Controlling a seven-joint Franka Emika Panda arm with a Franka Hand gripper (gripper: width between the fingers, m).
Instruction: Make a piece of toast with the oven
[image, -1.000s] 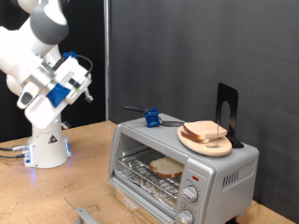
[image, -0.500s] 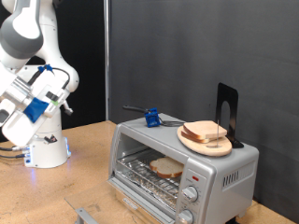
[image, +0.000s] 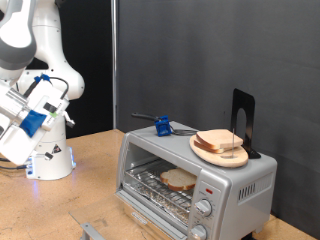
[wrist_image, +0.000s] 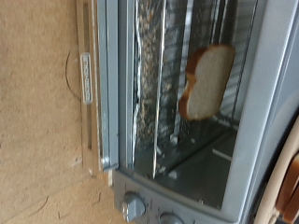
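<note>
The piece of toast (image: 178, 180) lies flat on the wire rack inside the oven (image: 235, 180), a small silver box on the wooden table. The oven door (image: 148, 207) hangs open, folded down in front. In the wrist view the toast (wrist_image: 207, 79) shows pale with a brown crust behind the rack bars, and the door's handle (wrist_image: 86, 79) lies over the table. My gripper (image: 24, 128) hangs at the exterior view's far left, well away from the oven, and its fingers do not show in the wrist view.
A round wooden plate (image: 203, 152) with stacked bread slices rests on the oven's top, beside a black stand (image: 242, 118) and a blue object (image: 160, 125). Round knobs (image: 204, 208) sit down the oven's front. The arm's white base (image: 50, 155) stands at the left.
The arm has swung down and toward the exterior view's left, away from the oven. The toast, the oven door and the plate have not moved.
</note>
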